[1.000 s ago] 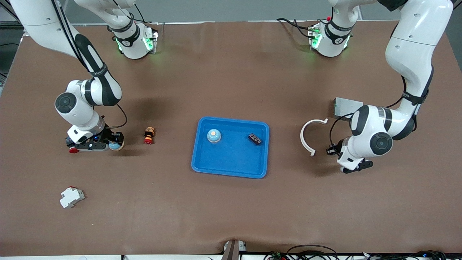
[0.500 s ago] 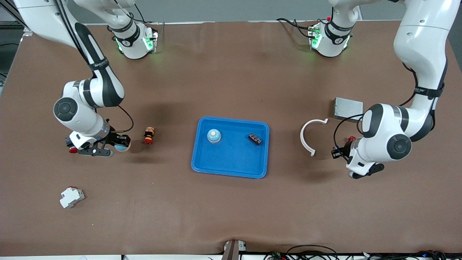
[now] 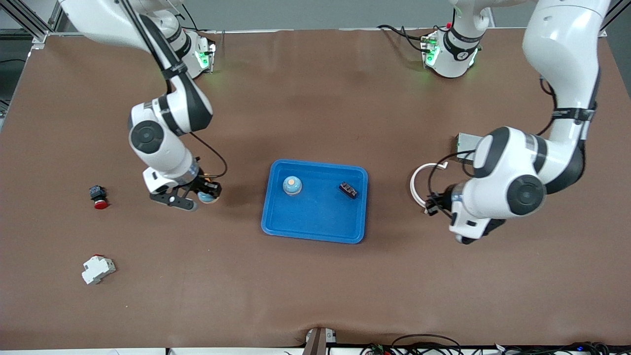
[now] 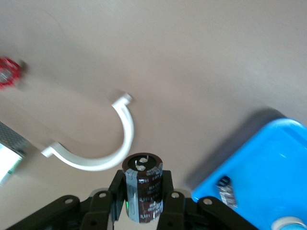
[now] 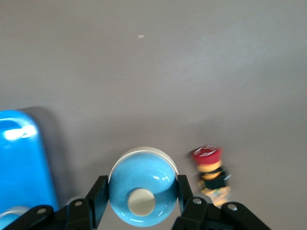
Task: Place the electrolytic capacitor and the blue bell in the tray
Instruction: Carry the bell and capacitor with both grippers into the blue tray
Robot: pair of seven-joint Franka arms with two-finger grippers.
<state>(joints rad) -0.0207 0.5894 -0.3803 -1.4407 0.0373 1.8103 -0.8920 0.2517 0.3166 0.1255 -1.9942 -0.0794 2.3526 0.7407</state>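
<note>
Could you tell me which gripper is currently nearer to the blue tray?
The right. The right gripper, shut on the blue bell, is just off the tray at the right arm's end; the left gripper, shut on the capacitor, is over the white clip.

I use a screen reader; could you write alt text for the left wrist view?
The left pincer is shut on a dark cylindrical electrolytic capacitor above the brown table. Below lie a white curved plastic clip and a corner of the bright-blue plastic tray.
</note>
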